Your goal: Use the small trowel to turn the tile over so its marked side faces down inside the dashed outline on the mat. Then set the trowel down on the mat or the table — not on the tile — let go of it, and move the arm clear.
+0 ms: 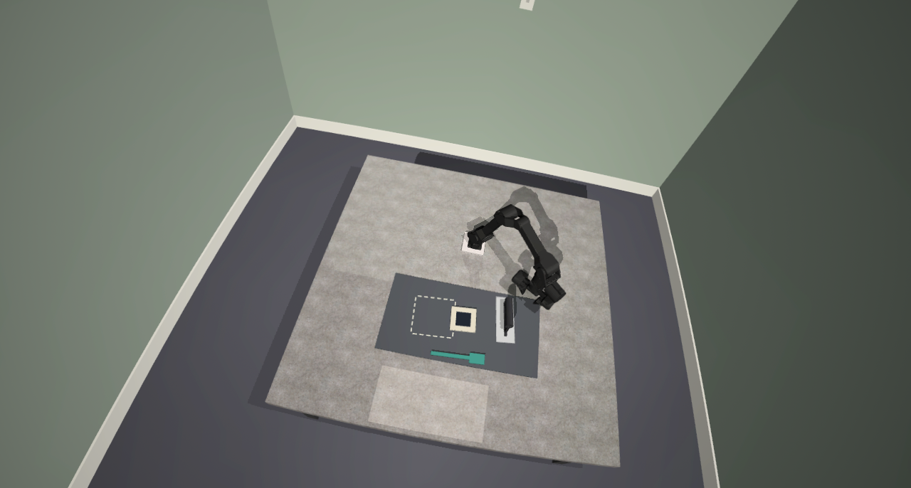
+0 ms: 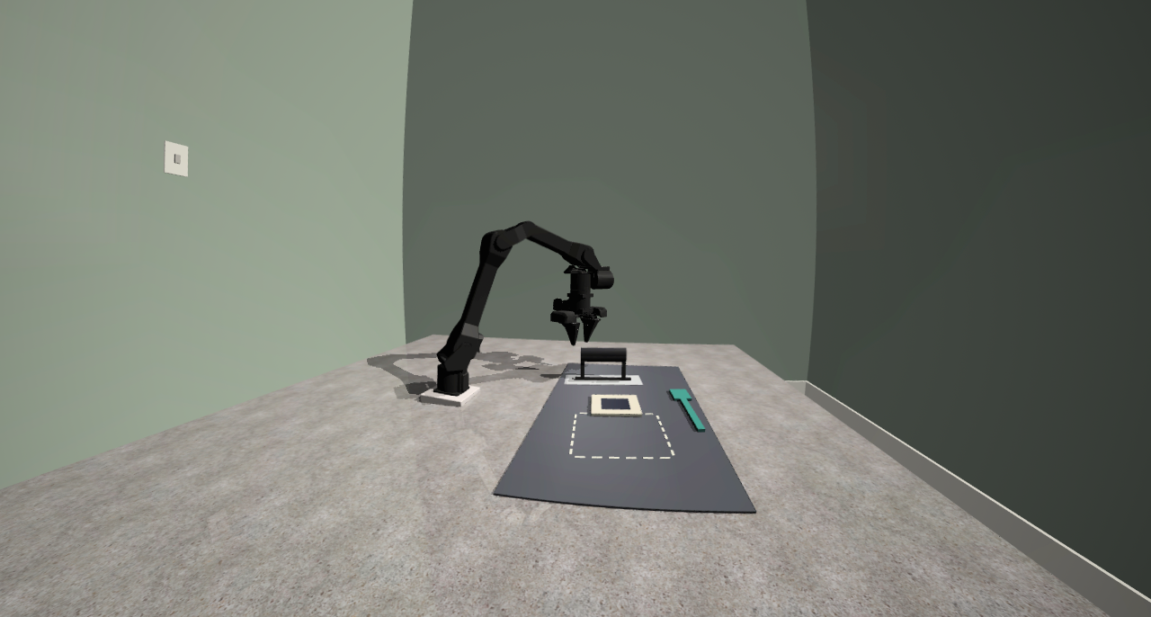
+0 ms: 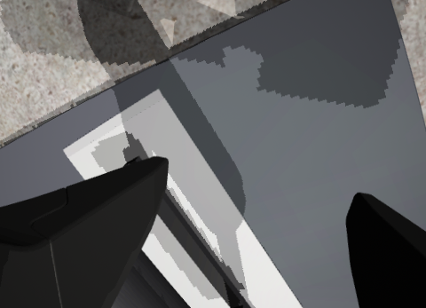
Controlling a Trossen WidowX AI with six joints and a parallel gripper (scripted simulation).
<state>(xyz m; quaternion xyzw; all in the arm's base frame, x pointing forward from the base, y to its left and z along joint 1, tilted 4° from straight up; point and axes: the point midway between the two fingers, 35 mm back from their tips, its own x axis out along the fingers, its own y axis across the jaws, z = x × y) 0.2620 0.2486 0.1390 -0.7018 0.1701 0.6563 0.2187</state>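
Observation:
The trowel [image 1: 508, 313] [image 2: 603, 354] [image 3: 266, 264] appears to be the white flat plate with a raised black bar handle; it rests on the mat [image 1: 389, 332] [image 2: 547, 485] [image 3: 311, 135]. The tile [image 1: 455, 319] [image 2: 598, 406] is cream with a dark square facing up. It lies flat, covering part of the trowel-facing side of the dashed outline [image 1: 413, 315] [image 2: 620, 457], mostly outside it. My gripper [image 2: 579, 342] [image 3: 258, 189] is open and empty, pointing down above the trowel's end of the mat. In the wrist view, one finger overlaps the handle and plate; the other is over the mat. The handle is partly hidden there.
A teal paddle-shaped tool [image 1: 476, 358] [image 2: 688, 408] lies along the mat's long edge farther from the arm. The arm's white base [image 1: 472, 250] [image 2: 450, 399] stands on the table [image 1: 344, 230] [image 2: 322, 485], beyond the opposite long edge.

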